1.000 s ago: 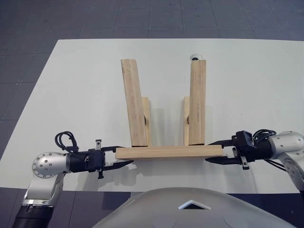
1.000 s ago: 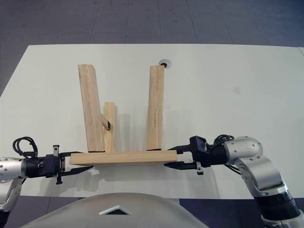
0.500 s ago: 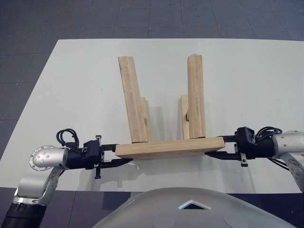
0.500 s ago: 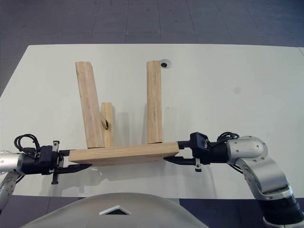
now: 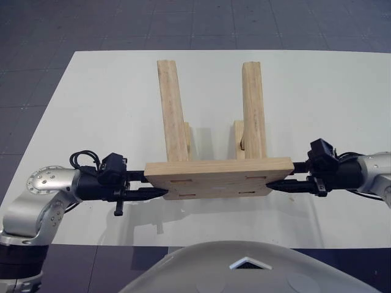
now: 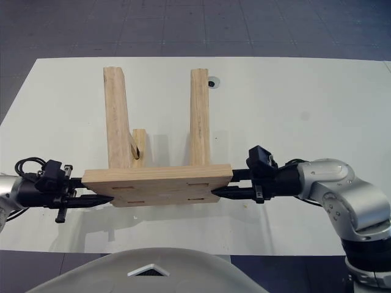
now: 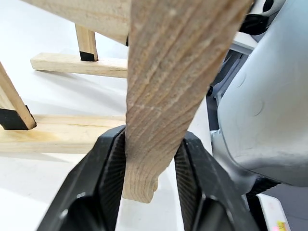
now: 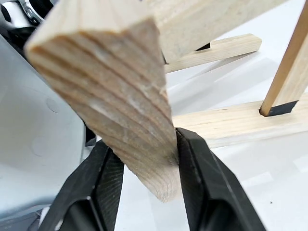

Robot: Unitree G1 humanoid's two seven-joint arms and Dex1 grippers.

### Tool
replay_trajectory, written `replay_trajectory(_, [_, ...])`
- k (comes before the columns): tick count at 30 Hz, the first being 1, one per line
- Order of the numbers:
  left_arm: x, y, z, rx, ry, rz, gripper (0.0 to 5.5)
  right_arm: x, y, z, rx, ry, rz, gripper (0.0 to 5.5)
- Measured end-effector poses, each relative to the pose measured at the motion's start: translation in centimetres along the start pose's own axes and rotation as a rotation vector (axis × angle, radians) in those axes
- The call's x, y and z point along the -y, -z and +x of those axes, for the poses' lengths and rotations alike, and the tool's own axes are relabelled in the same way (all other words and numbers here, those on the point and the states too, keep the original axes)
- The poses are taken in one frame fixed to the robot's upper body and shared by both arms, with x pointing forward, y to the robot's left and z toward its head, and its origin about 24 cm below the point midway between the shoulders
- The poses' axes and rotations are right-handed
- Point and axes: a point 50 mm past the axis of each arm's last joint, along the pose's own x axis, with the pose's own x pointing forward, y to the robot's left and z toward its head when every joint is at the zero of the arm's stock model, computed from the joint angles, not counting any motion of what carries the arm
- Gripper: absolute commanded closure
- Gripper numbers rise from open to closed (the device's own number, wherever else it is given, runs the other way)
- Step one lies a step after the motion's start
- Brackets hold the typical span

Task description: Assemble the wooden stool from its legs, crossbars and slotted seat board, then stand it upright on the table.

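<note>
The wooden stool is joined together and lies tipped over on the white table (image 5: 91, 110). Its slotted seat board (image 5: 217, 178) is nearest me with the slotted face turned up. Two broad legs (image 5: 172, 110) (image 5: 253, 107) run away from it across the table, with short crossbars (image 5: 187, 137) joining them to the two legs beneath. My left gripper (image 5: 151, 183) is shut on the board's left end, and my right gripper (image 5: 282, 176) is shut on its right end. In the left wrist view the black fingers (image 7: 110, 178) pinch the board's edge (image 7: 168, 72). The right wrist view shows the same grip (image 8: 144, 178).
A small round grommet (image 6: 211, 82) sits in the table beyond the right leg. Open white surface lies to both sides of the stool and past the legs. The table's near edge runs just below the grippers.
Both grippers have turned the seat board, so its slotted face now shows where only its thin edge did. The board has risen slightly and the legs have shifted farther away with it.
</note>
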Motion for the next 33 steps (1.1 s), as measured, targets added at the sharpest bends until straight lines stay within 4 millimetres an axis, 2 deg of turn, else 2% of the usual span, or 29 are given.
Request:
replay_trajectory(10, [-0.2,-3.8,-0.8,-0.006,0.099,-0.195,4.15,-0.2,-3.0,-1.5,0.023,-0.085,0.226,3.97])
replay_trajectory(15, [-0.4,-5.1,-0.9,0.049,0.144,-0.309,4.15,-0.2,-4.3,-2.3,0.052,-0.138,0.338,3.97])
replay_trajectory(21, [0.2,-6.9,-1.2,0.117,0.281,-0.512,4.15,-0.6,-5.5,-3.3,0.114,-0.331,0.553,3.97])
replay_trajectory(26, [-0.1,-8.1,-0.8,0.155,0.337,-0.624,4.15,0.1,-6.4,-3.9,0.146,-0.385,0.714,3.97])
replay_trajectory(33, [-1.5,-8.7,0.2,0.213,0.392,-0.790,4.15,2.8,-6.9,-3.9,0.227,-0.465,0.902,3.97])
